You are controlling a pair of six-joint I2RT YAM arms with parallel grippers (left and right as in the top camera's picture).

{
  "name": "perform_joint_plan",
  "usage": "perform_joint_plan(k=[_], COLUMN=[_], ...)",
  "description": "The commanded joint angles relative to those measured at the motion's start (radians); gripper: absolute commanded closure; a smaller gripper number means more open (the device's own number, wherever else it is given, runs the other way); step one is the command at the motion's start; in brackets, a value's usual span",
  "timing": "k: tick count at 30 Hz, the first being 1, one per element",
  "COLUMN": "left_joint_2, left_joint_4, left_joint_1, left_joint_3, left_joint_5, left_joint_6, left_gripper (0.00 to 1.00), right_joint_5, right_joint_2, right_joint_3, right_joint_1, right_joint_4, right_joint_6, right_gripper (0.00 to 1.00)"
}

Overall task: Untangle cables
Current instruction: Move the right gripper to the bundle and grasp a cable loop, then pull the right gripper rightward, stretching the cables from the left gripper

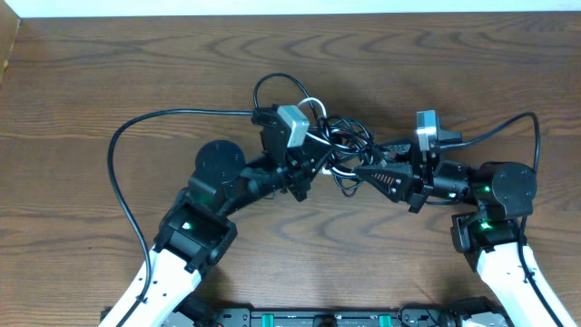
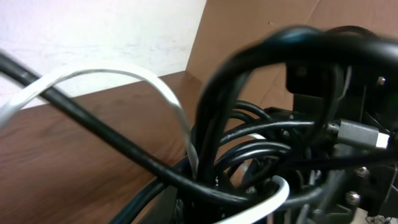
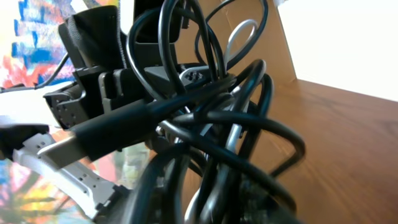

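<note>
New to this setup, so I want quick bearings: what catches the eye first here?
A knot of thin black cables is bunched mid-table between the left hand and right hand. One white cable arcs through the dark loops in the left wrist view. A black plug looms close in the right wrist view.

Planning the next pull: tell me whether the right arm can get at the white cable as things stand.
Probably not cleanly: a stretch of the white cable reaches the right fingertips, but it sits among the black loops.
</note>
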Motion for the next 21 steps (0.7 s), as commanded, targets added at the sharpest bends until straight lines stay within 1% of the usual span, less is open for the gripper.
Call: perform_joint_plan(k=[1, 3, 4, 7, 10, 11, 14, 16, 17, 20, 21], left_joint_2=[-0.002, -0.002, -0.002, -0.002, -0.004, -0.008, -0.026, -0.043, -0.051, -0.080, -0.091], left_joint_4=[0.010, 0.010, 0.009, 0.001, -0.011, -0.027, -0.061, -0.078, -0.082, -0.097, -0.105], left_joint_1=[-0.042, -0.044, -0.043, -0.043, -0.043, -0.043, -0.043, -0.043, -0.043, -0.043, -0.043], left_joint_3=[0.008, 0.008, 0.008, 0.008, 0.008, 0.008, 0.008, 0.008, 0.008, 0.008, 0.008], left_joint_5=[0.043, 0.042, 0.038, -0.003, -0.083, -0.136, -0.209, -0.214, -0.213, -0.212, -0.212], left_joint_6=[0.020, 0.050, 0.068, 0.113, 0.112, 0.112, 0.112, 0.112, 0.112, 0.112, 0.112], left_gripper=[0.92, 0.93, 0.92, 0.92, 0.92, 0.92, 0.92, 0.85, 0.83, 0.67, 0.64], right_joint_5=[0.035, 0.035, 0.035, 0.035, 0.033, 0.023, -0.011, -0.032, -0.040, -0.046, -0.046], right_joint_2=[0.020, 0.024, 0.025, 0.026, 0.026, 0.026, 0.026, 0.026, 0.026, 0.026, 0.026], right_joint_3=[0.011, 0.011, 0.011, 0.011, 0.011, 0.011, 0.011, 0.011, 0.011, 0.011, 0.011], right_joint_1=[0.006, 0.005, 0.005, 0.005, 0.000, -0.011, -0.049, -0.084, -0.101, -0.151, -0.163], right_joint_4=[-0.002, -0.002, -0.002, -0.002, -0.003, -0.002, -0.003, -0.003, -0.002, -0.002, -0.002], right_joint_6=[-0.002, -0.002, -0.002, -0.002, -0.002, -0.002, -0.001, -0.001, 0.000, 0.030, 0.039], right_gripper=[0.86, 0.97, 0.99, 0.99, 0.99, 0.99, 0.99, 0.99, 0.99, 0.99, 0.99])
